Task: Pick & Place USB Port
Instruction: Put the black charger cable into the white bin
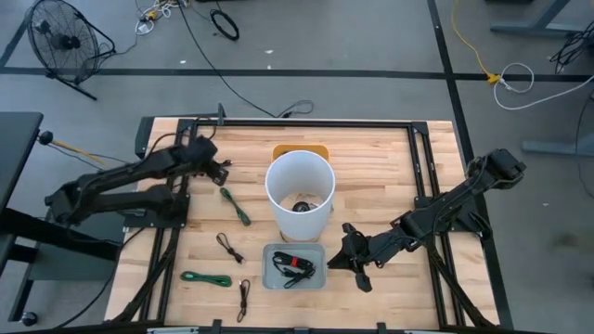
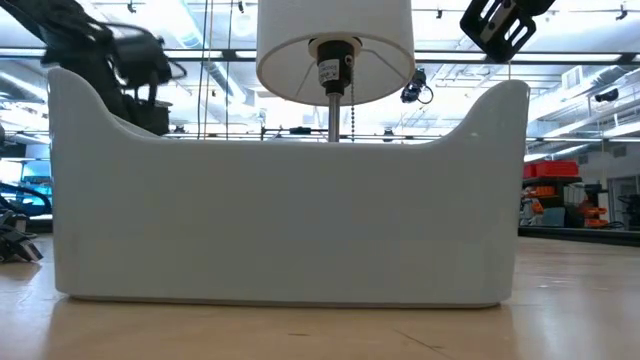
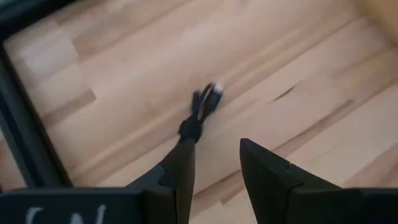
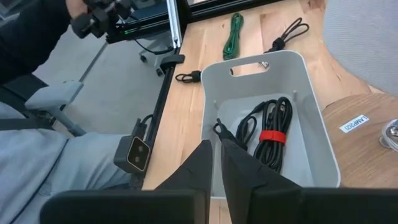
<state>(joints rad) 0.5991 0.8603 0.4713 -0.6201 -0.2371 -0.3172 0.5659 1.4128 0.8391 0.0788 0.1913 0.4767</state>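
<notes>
Black cable point(image 4: 219, 129) is seen lying in the grey bin point(image 4: 323, 134), at six o'clock from the lamp point(image 1: 299, 193). Right gripper is closed and empty. Left gripper point(image 3: 214, 165) is held parted.

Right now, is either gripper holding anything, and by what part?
The right gripper, beside the bin, is closed and holds nothing. The left gripper is open and holds nothing, above a cable on the table.
</notes>
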